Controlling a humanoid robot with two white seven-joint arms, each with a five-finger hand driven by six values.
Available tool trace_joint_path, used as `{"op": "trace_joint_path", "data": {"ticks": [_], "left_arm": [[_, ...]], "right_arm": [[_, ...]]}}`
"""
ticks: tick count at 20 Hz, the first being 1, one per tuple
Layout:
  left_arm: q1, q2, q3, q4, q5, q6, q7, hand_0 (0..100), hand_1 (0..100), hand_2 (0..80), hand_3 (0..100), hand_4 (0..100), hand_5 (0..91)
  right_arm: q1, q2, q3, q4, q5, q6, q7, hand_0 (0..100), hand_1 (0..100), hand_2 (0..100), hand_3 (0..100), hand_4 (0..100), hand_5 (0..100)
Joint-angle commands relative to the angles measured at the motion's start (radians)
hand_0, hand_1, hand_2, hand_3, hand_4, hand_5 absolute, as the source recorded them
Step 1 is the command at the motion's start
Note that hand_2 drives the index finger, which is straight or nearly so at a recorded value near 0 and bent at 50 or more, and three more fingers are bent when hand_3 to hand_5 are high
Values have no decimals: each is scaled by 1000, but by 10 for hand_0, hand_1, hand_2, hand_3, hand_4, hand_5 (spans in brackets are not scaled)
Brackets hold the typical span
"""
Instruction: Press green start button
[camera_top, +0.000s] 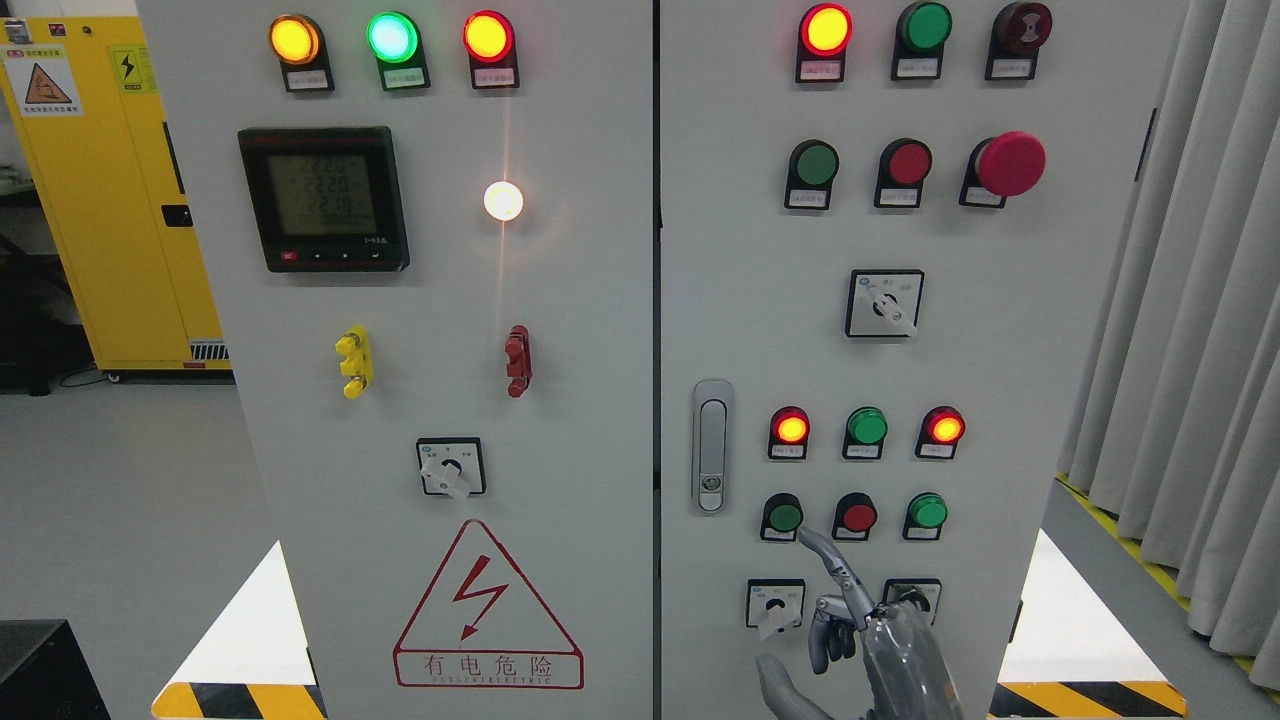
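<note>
A: Where is the hand (880, 640) sitting right now?

B: The right one is coming up from the bottom edge, right of the middle, in front of the right cabinet door (1000, 330). Its index finger (832, 570) is sticking out straight, pointing up and to the left, while the other fingers are curling in toward the palm. It is gripping nothing.

A: And the green button?

B: There are several on that door. The one it is aiming at is the dark green button (784, 516) at the left end of the lowest row of three, beside a red button (857, 516) and a brighter green button (927, 511). It is sitting just below the lit red lamp (790, 428) and right of the door latch (711, 446).

A: Is the fingertip touching it?

B: It is ending right at the button's lower right edge. I am judging that it is touching the rim or just shy of it; I cannot tell whether it is actually pushing.

A: So how far along are we?

B: The reach looks nearly finished, and the pointing pose is set. The press itself is what I would say is left: the tip is needing a small nudge up and left to centre on the cap, then a push inward.

A: The left hand?

B: It is not showing anywhere.
</note>
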Motion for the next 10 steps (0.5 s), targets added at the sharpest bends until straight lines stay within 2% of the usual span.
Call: {"op": "trace_joint_path", "data": {"ticks": [1, 2, 7, 10], "left_arm": [[0, 0, 0, 0, 0, -1, 0, 120, 556, 0, 0, 0, 0], [0, 0, 0, 0, 0, -1, 0, 120, 556, 0, 0, 0, 0], [0, 0, 0, 0, 0, -1, 0, 120, 556, 0, 0, 0, 0], [2, 0, 0, 0, 0, -1, 0, 120, 556, 0, 0, 0, 0]], "right_arm": [[82, -18, 51, -50, -250, 2, 4, 366, 640, 25, 318, 381, 353], [99, -18, 63, -51, -281, 0, 7, 363, 633, 3, 258, 315, 287], [142, -18, 88, -71, -344, -12, 14, 374, 567, 0, 53, 105, 110], [145, -18, 89, -79, -350, -14, 29, 380, 518, 0, 35, 101, 87]]}}
